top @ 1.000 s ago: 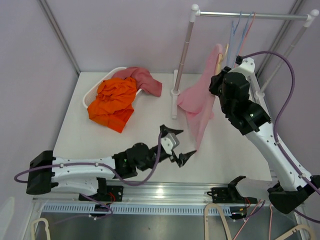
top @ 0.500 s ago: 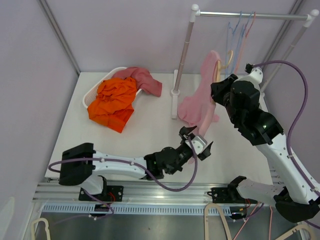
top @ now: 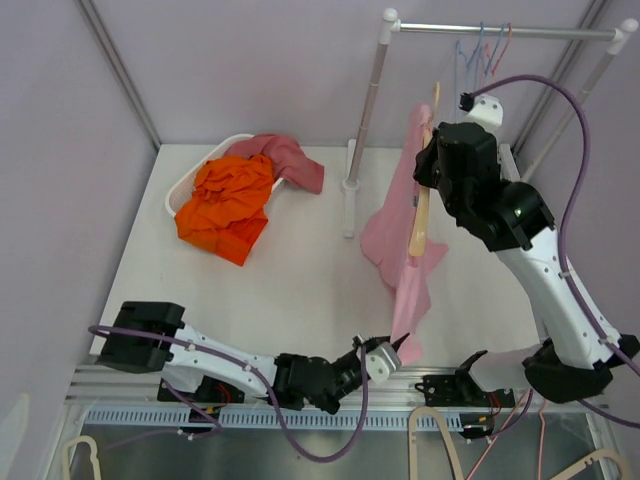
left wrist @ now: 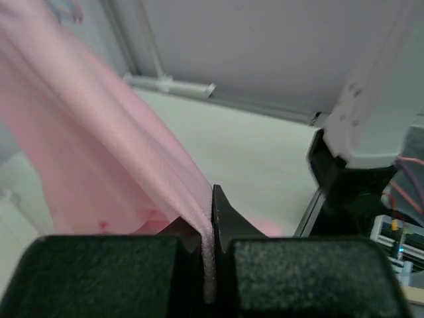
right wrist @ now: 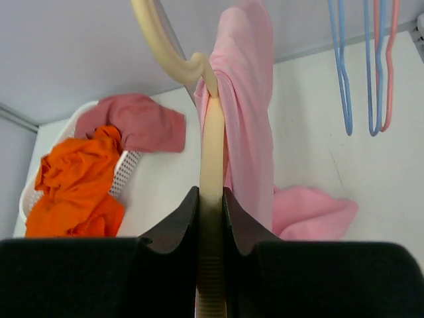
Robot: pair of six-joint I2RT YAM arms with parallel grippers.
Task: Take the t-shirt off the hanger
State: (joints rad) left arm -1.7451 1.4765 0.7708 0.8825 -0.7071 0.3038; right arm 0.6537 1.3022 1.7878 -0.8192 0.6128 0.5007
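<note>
The pink t-shirt (top: 398,225) hangs from a cream hanger (top: 421,215) and is stretched down toward the table's front edge. My right gripper (top: 428,172) is shut on the hanger's bar (right wrist: 211,152) and holds it up on end, with the t-shirt (right wrist: 246,99) draped beside it. My left gripper (top: 396,349) is well above the table at the front edge, shut on the t-shirt's bottom hem. In the left wrist view the pink cloth (left wrist: 99,132) runs down into the closed left gripper (left wrist: 211,222).
A white basket (top: 181,187) at the back left holds an orange garment (top: 228,198) and a dusty red one (top: 288,158). The clothes rack's pole (top: 366,110) stands behind the t-shirt. Blue and pink wire hangers (right wrist: 366,66) hang on the rail (top: 520,32).
My left gripper moved right and toward the front edge and shut on the t-shirt's hem, pulling it down. My right gripper raised and turned the hanger upright.
</note>
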